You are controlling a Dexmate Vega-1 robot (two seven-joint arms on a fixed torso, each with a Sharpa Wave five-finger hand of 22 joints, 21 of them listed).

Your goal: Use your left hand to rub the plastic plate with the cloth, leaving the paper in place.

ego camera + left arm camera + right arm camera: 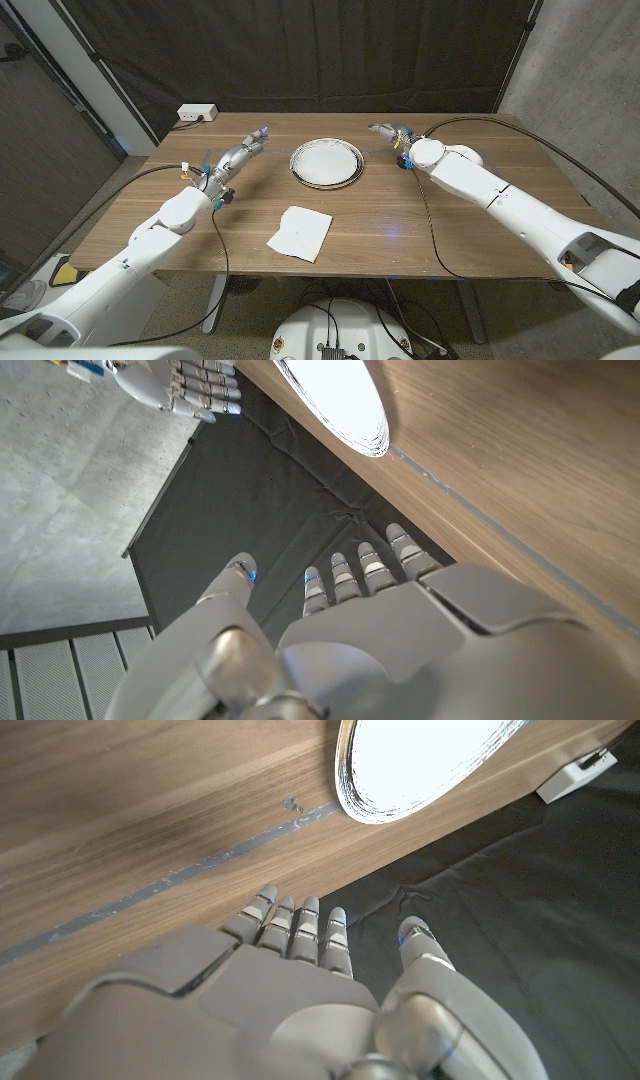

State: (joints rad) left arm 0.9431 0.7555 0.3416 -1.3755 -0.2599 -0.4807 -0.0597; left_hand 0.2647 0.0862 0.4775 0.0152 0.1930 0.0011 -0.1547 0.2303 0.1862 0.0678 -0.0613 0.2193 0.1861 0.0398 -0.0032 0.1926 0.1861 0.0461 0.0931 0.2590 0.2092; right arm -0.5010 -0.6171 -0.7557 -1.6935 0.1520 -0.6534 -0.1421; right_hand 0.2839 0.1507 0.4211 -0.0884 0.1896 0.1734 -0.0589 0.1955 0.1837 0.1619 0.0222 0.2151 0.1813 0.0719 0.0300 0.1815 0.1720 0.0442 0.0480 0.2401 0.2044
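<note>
While both arms reach across the wooden desk [450, 225], the plate [326, 162] sits at its far middle, white and round, with thin dark streaked lines that the wrist views show at its edge. Nearer the robot, a white square lies flat on the desk, one corner turned toward the front edge; whether it is the cloth [300, 233] or the paper cannot be told, and nothing else like it is seen on the desk. No brand, label or writing can be read anywhere.

Left hand [243, 152] lies left of the plate, apart from it, fingers straight and spread, holding nothing; the left wrist view shows those fingers [365, 570] stretched out past the desk's far edge toward a black curtain [300, 50], and catches the right hand's fingertips in its corner. Right hand [395, 132] lies right of the plate, also apart from it, fingers extended and empty, as its own wrist view confirms. A white box [197, 114] sits at the far left corner of the desk, also seen in the right wrist view
</note>
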